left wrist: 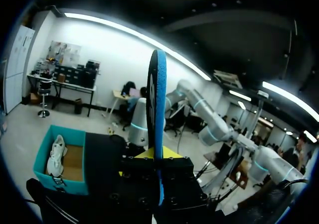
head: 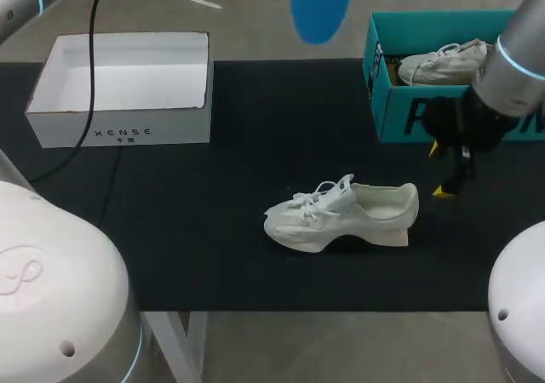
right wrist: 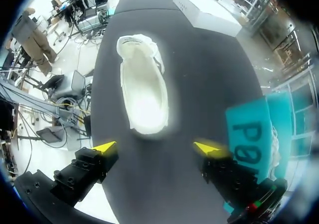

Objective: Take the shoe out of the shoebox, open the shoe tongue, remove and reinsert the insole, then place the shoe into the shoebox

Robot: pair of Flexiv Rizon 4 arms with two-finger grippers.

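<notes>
A white shoe (head: 341, 214) stands upright on the black mat (head: 213, 230), toe to the left, its opening showing no insole (right wrist: 142, 92). The blue insole (head: 319, 7) hangs high over the table's far edge. In the left wrist view it stands edge-on (left wrist: 157, 109), with my left gripper (left wrist: 158, 157) shut on its lower end. My right gripper (head: 440, 170) hovers open just right of the shoe's heel. In its own view the heel lies just ahead of the wide-spread yellow tips (right wrist: 157, 148). The teal shoebox (head: 400, 119) stands at the back right.
A second white shoe (head: 443, 62) lies inside the teal shoebox, also seen from the left wrist (left wrist: 57, 157). An open white box (head: 128, 132) stands at the back left of the mat. My right arm partly covers the teal box's front wall.
</notes>
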